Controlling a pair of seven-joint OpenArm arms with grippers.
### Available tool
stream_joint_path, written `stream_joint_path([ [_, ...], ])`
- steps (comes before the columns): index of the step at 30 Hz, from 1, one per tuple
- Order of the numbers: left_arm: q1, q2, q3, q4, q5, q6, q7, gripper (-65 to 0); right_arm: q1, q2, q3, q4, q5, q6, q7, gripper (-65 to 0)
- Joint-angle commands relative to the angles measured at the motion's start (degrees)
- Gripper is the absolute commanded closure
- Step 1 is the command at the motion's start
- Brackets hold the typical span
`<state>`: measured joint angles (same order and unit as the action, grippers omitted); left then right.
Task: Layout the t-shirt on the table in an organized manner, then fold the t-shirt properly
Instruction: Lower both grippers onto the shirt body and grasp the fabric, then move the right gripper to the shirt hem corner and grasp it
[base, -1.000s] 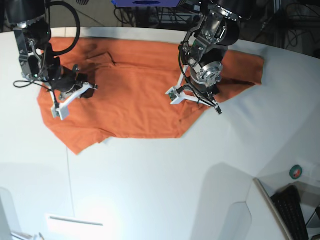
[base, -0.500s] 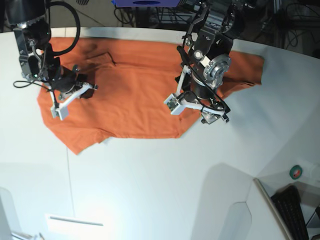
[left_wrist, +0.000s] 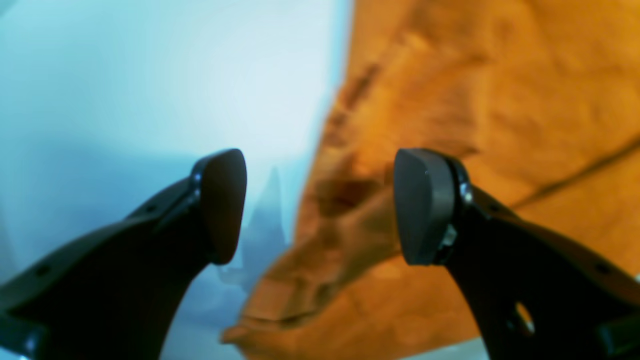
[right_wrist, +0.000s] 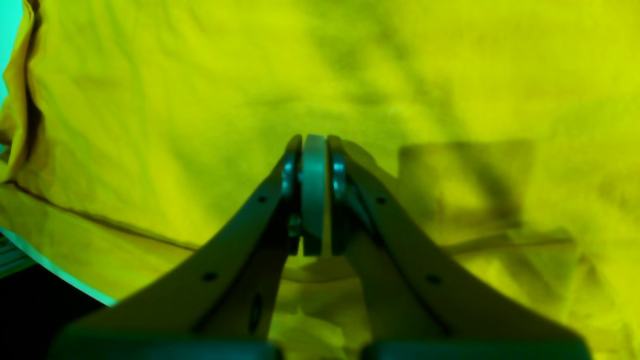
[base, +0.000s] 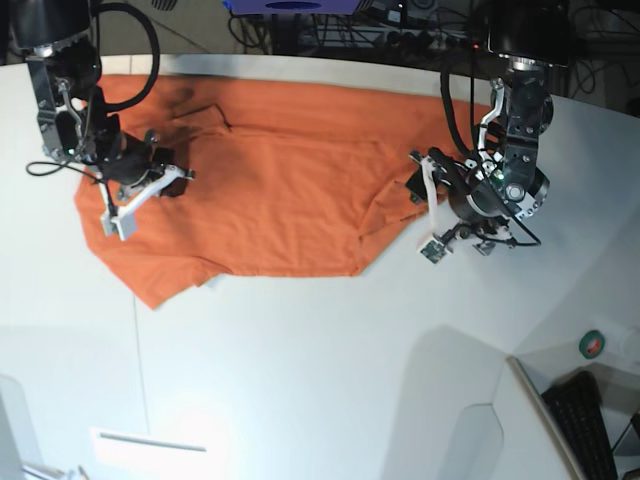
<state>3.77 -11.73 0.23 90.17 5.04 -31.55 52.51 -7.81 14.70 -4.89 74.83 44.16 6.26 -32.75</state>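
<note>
The t-shirt (base: 270, 210) lies spread over the far part of the table (base: 300, 380), mostly flat, with its near hem wrinkled and a small fold bunched up at its right edge. It looks light, soft and limp, so I judge it will sag and drag if it is lifted at one point only; the hem corners and the sleeve edges seem the best places to pinch it. The left gripper (left_wrist: 320, 205) is partly open and holds nothing, its jaws standing over the cloth edge where orange meets white. The right gripper (right_wrist: 314, 200) is closed above the cloth; whether it pinches any fabric, I cannot tell. A keyboard (base: 590, 420) and a green roll of tape (base: 594, 344) are well apart, so nothing blocks the work
</note>
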Motion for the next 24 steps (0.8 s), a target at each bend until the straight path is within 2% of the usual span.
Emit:
stream_joint_path([
  [1, -0.3, -0.4, 0.2, 0.6, 1.1, 0.1, -0.4, -43.9, 0.6, 0.6, 0.3, 0.8, 0.5, 0.4, 0.7, 0.0],
  [5, 2.1, 0.0, 4.9, 0.6, 3.8, 0.1, -0.6, -43.9, 0.6, 0.6, 0.4, 0.8, 0.5, 0.4, 0.7, 0.0],
  [11, 2.7, 0.3, 5.4, 1.1, 4.0, 0.2, -1.8, -43.9, 0.6, 0.4, 0.4, 0.8, 0.5, 0.4, 0.7, 0.0],
  [14, 2.7, 0.0, 4.6, 3.9, 3.9, 0.2, -1.7, -43.9, 0.6, 0.5, 0.4, 0.8, 0.5, 0.4, 0.7, 0.0],
  [17, 2.5, 0.2, 0.3, 6.8, 3.9, 0.0, -1.7, -43.9, 0.6, 0.5, 0.4, 0.8, 0.5, 0.4, 0.7, 0.0],
  [20, 1.1, -0.1, -1.2, 5.3, 3.7, -0.2, -1.7, -43.9, 0.6, 0.5, 0.4, 0.8, 0.5, 0.4, 0.7, 0.0],
  [22, -1.1, -1.2, -1.1, 1.7, 0.3, -1.7, -1.5, -43.9, 0.6, 0.5, 0.4, 0.8, 0.5, 0.4, 0.7, 0.0],
  [24, -3.2, -3.3, -1.2, -2.7, -5.7, -5.3, 0.4, -43.9, 0.6, 0.3, 0.4, 0.8, 0.5, 0.4, 0.7, 0.0],
])
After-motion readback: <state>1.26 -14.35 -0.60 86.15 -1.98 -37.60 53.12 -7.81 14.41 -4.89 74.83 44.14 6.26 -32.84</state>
